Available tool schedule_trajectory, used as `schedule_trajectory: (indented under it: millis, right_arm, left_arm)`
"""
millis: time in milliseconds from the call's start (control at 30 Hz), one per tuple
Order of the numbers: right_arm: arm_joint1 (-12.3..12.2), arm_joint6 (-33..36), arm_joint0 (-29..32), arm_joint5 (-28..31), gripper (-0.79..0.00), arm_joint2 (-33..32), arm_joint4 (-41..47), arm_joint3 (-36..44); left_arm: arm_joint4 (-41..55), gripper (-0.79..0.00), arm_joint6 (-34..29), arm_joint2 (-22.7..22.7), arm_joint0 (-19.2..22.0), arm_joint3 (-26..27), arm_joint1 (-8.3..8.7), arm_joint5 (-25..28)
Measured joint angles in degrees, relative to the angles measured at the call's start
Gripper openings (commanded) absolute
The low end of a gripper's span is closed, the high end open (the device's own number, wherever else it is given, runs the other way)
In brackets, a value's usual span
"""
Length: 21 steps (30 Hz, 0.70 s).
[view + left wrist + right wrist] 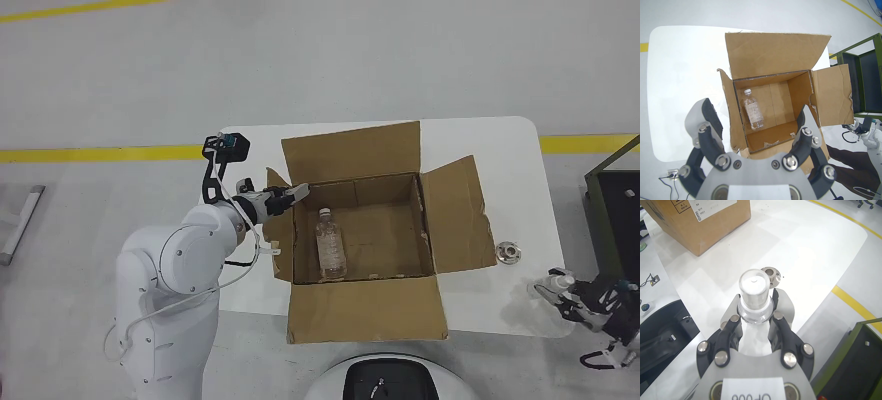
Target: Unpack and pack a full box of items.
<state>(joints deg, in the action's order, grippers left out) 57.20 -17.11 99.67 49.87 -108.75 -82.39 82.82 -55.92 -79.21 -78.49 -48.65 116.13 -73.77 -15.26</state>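
Box (365, 308), one, holds one water bottle (331, 245); left tool (755, 104) apart; right tool (756, 297) clamped on flask (754, 285); one flange (771, 274).

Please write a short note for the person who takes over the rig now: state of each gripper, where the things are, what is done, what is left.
Box: open on the table; water bottle lies inside, by its left wall.
Left gripper: open, empty, over the box's left flap.
Right gripper: shut on the clear capped bottle, near the table's right edge.
Metal flange: on the table, right of the box.
Done: two items are out. Left: take out the water bottle, then repack all.
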Motion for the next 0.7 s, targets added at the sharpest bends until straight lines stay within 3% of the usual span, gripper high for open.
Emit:
schedule_trajectory:
  millis: [167, 367, 700]
  right_arm:
    - [-0.21, -0.61, 0.63, 1.72, -0.785, -2.04, 3.94, 2.53]
    - [-0.60, 4.77, 2.94, 4.68, -0.785, -8.36, 16.36, 14.21]
    - [-1.90, 30.01, 5.97, -1.53, -0.785, -13.52, 42.51, 36.63]
  left_arm:
    - [0.00, 0.000, 0.00, 0.00, 0.00, 0.00, 0.00, 0.00]
    - [0.00, 0.000, 0.00, 0.00, 0.00, 0.00, 0.00, 0.00]
    - [0.00, 0.000, 0.00, 0.00, 0.00, 0.00, 0.00, 0.00]
